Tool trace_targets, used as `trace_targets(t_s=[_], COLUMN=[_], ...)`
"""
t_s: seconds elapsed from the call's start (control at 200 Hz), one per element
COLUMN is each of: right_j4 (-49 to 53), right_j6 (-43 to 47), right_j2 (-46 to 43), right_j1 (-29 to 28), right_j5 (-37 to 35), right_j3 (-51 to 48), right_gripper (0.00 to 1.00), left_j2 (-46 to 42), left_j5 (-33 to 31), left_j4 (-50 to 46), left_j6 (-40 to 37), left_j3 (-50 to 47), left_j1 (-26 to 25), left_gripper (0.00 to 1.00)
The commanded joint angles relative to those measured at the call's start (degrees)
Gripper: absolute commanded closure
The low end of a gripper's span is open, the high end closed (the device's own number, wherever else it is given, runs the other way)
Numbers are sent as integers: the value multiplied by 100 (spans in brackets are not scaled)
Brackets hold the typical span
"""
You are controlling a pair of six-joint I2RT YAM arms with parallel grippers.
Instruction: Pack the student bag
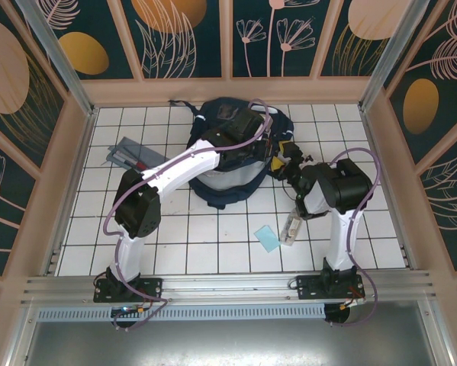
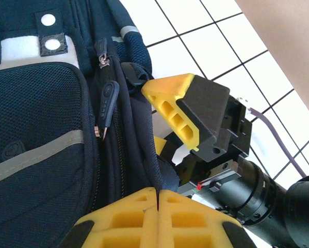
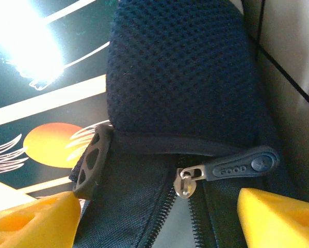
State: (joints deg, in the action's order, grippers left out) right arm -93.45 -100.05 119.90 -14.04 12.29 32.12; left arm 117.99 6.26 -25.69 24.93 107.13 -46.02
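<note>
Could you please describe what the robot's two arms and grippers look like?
The left arm and right arm have white links and bulky black joints, with a purple cable looping along each. The left gripper and right gripper carry yellow wedge-shaped fingers with hollow cells, mounted on black bodies.

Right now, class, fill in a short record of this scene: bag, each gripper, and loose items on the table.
bag: navy, lying at the far middle of the table
left gripper: shut, apparently pinching a fold of the bag
right gripper: open, zip pull just ahead of it
loose items: grey pouch left of the bag; blue card near the right arm
</note>
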Motion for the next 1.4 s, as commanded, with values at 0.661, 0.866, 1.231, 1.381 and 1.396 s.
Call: trace_targets(t_s=[0.661, 0.866, 1.231, 1.381, 1.396], right_j4=[-324, 1114, 4300, 4115, 4134], right_j6=[291, 830, 3492, 3589, 3615], right_j2=[412, -338, -758, -221, -173], right_j1=[346, 517, 689, 682, 682], right_j5=[-473, 744, 1944, 2128, 2132], right_j3=[297, -21, 1147, 1784, 1846], right_gripper=[32, 24, 21, 22, 22], left_j2=[-740, -804, -1417, -1554, -1578], left_j5=[449, -207, -227, -134, -133], left_j4=[789, 600, 696, 715, 721], left_j6=[194, -169, -311, -252, -245], left_j3=[-360, -482, -1240, -1424, -1444], left_j1=[23, 177, 234, 234, 236], left_gripper=[100, 100, 100, 100, 100])
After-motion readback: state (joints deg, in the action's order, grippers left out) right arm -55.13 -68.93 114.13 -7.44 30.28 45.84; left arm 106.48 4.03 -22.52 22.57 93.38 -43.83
